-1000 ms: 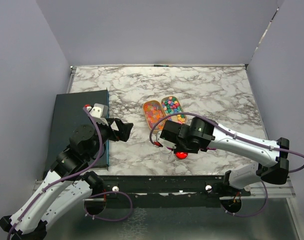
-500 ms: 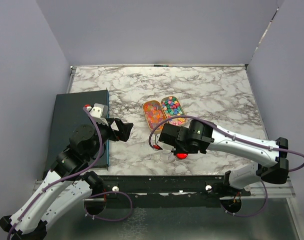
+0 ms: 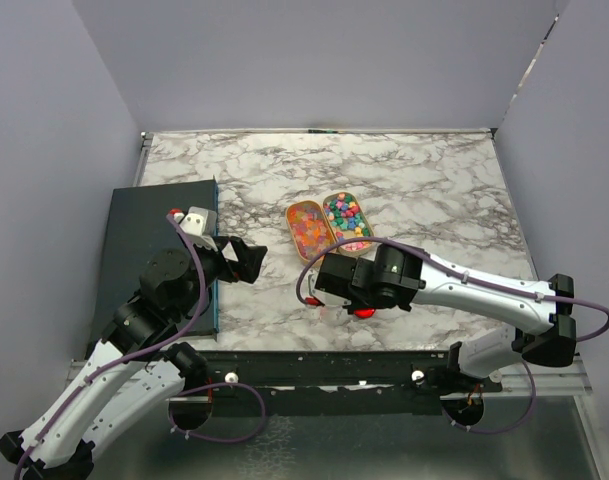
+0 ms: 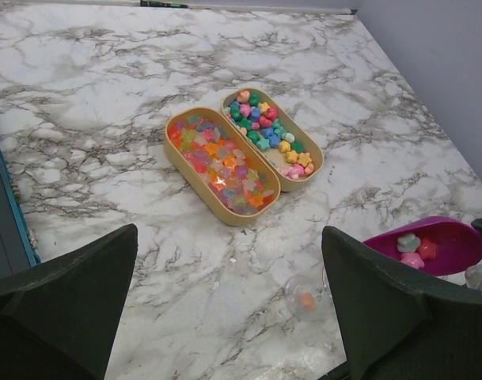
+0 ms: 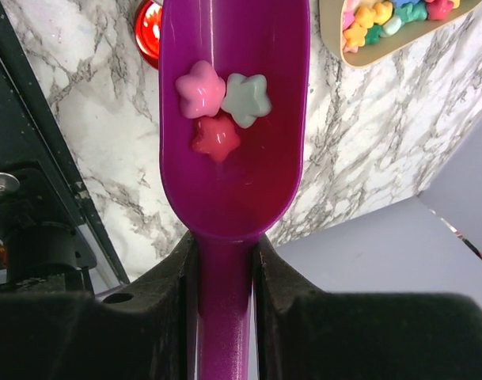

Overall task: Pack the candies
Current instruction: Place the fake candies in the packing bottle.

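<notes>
The candies are small pastel stars. Many fill the right tan tray [image 4: 272, 134] [image 3: 347, 220]; translucent gummies fill the left tan tray [image 4: 221, 168] [image 3: 308, 228]. My right gripper [image 5: 225, 253] [image 3: 326, 282] is shut on the handle of the purple scoop [image 5: 233, 158] [image 4: 434, 245], which holds three candies [image 5: 221, 107]: pink, teal and red. A small clear jar [image 4: 304, 297] with one orange candy lies on the marble just left of the scoop. My left gripper [image 4: 229, 273] [image 3: 246, 258] is open and empty, hovering left of the jar.
A shiny red round lid [image 5: 148, 32] [image 3: 362, 311] lies by the scoop near the table's front edge. A dark mat [image 3: 149, 250] covers the left side. Grey walls surround the marble table [image 3: 434, 180].
My right gripper with the scoop has shifted a little left and toward the front edge, now covering more of the red lid. The left arm has not moved.
</notes>
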`<action>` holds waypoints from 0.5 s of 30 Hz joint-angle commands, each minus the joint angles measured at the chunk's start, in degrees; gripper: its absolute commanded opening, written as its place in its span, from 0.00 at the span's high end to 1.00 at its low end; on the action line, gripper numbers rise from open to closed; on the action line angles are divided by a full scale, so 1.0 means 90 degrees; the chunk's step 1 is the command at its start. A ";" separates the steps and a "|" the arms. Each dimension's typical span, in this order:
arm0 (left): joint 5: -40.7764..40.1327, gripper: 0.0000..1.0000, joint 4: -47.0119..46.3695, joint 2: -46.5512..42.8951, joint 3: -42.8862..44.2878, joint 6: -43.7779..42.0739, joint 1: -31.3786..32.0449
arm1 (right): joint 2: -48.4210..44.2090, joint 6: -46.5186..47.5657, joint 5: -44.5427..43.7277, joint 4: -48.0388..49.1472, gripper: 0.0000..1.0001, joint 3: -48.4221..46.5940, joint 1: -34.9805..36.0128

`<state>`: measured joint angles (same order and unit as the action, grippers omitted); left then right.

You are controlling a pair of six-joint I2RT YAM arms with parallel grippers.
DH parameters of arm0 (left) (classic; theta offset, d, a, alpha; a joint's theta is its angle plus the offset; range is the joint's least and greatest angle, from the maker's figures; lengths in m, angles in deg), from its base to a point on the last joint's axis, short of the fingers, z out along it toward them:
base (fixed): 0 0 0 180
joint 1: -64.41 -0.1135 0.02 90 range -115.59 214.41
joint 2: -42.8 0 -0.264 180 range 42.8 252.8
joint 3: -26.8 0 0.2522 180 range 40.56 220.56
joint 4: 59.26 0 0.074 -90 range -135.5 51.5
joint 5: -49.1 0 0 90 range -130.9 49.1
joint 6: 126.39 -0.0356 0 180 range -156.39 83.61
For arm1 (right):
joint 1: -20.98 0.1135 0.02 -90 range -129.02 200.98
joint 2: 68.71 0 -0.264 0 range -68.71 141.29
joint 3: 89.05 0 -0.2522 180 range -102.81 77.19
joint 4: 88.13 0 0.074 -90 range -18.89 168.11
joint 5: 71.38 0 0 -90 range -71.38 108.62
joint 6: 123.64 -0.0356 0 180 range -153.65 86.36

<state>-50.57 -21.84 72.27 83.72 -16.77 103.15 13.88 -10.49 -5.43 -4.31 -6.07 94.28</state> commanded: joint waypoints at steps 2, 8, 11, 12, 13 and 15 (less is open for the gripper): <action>0.0059 0.01 -0.0051 0.0028 -0.0069 -0.0045 0.0016 | 0.0050 0.0293 -0.0398 -0.0170 1.00 0.0147 0.0069; 0.0061 0.01 -0.0053 0.0044 -0.0066 -0.0046 0.0015 | 0.0057 0.0418 -0.0592 -0.0177 0.99 0.0208 0.0105; 0.0064 0.01 -0.0051 0.0054 -0.0072 -0.0045 0.0020 | 0.0047 0.0479 -0.0699 -0.0167 0.99 0.0232 0.0127; 0.0060 0.01 -0.0056 0.0055 -0.0073 -0.0046 0.0021 | 0.0050 0.0488 -0.0748 -0.0174 1.00 0.0251 0.0136; 0.0059 0.01 -0.0053 0.0060 -0.0076 -0.0049 0.0017 | 0.0045 0.0501 -0.0792 -0.0167 1.00 0.0270 0.0144; 0.0064 0.01 -0.0052 0.0066 -0.0064 -0.0043 0.0018 | 0.0044 0.0536 -0.0804 -0.0168 0.99 0.0277 0.0154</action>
<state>-50.55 -21.84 72.65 83.70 -16.77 103.15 13.92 -7.93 -9.69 -4.31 -4.06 95.00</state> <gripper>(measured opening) 0.990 0.261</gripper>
